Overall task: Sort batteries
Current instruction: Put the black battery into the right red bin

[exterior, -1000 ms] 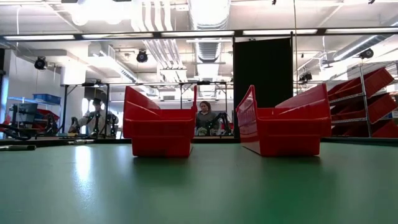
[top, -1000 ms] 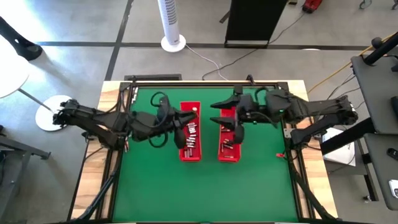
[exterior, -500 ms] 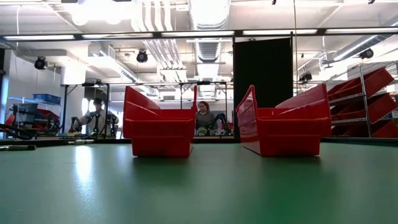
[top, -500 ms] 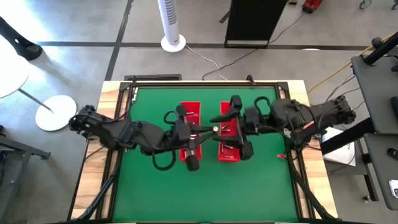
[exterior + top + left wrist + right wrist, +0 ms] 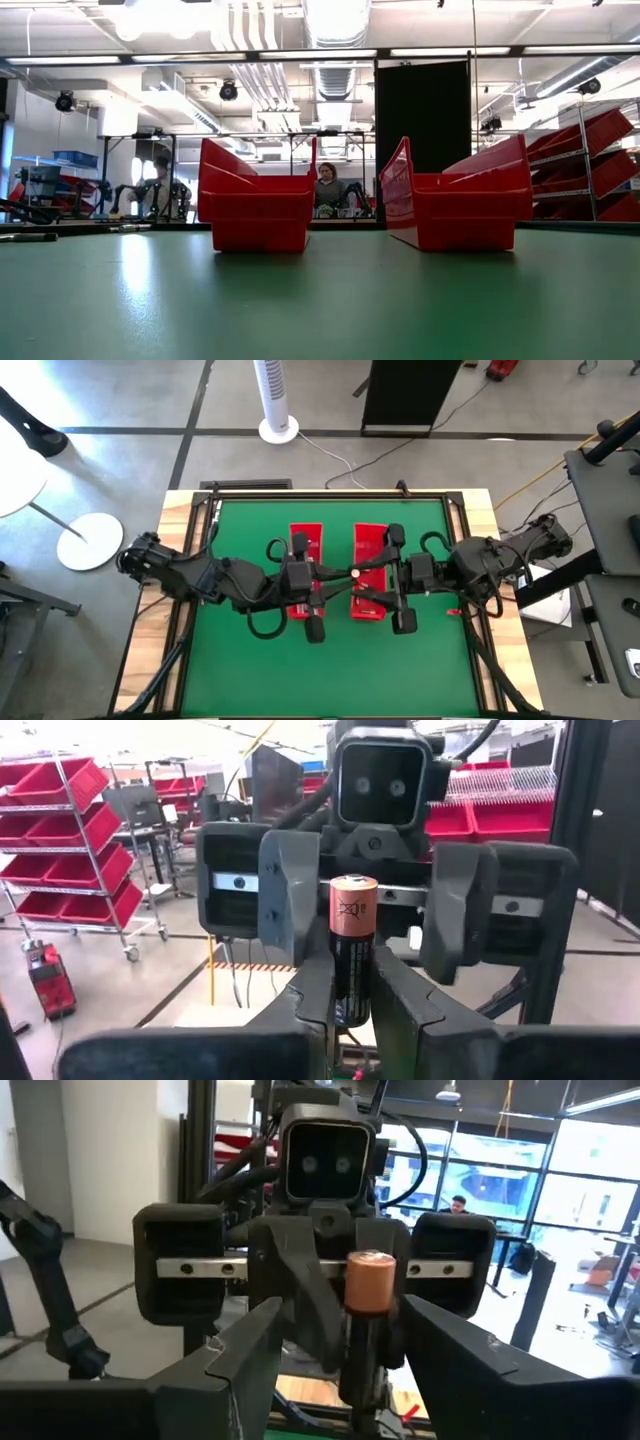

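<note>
High above the table, over the gap between the two red trays, my grippers face each other. My left gripper [image 5: 343, 572] [image 5: 353, 985] is shut on one battery [image 5: 353, 945] [image 5: 368, 1280], a black cylinder with a copper-coloured end. My right gripper [image 5: 366, 572] [image 5: 340, 1320] is open, with one finger on either side of that battery and a gap on both sides. The left tray [image 5: 305, 543] [image 5: 256, 205] and the right tray [image 5: 368, 603] [image 5: 460, 205] rest on the green mat. The arms cover most of what lies in them. Neither gripper shows in the low view. My left gripper pinches the battery's black lower half [image 5: 352, 990] between its two fingers [image 5: 312, 1005]. The fingers come level from the table's left side and lie across the battery. The battery stands upright with its copper end [image 5: 353, 888] on top, lifted clear of trays and table.
The wooden table frame [image 5: 180, 510] borders the green mat [image 5: 420, 670], which lies bare toward the near edge. Beyond the table stand a white fan [image 5: 275, 400] and a black cabinet [image 5: 405, 395]. People sit in the room behind [image 5: 330, 190].
My left gripper has risen out of the left tray with the battery and gone toward the table's right and near edges. My right arm has swung toward the near edge, and its gripper has turned toward the left gripper. The two now meet over the gap between the trays.
</note>
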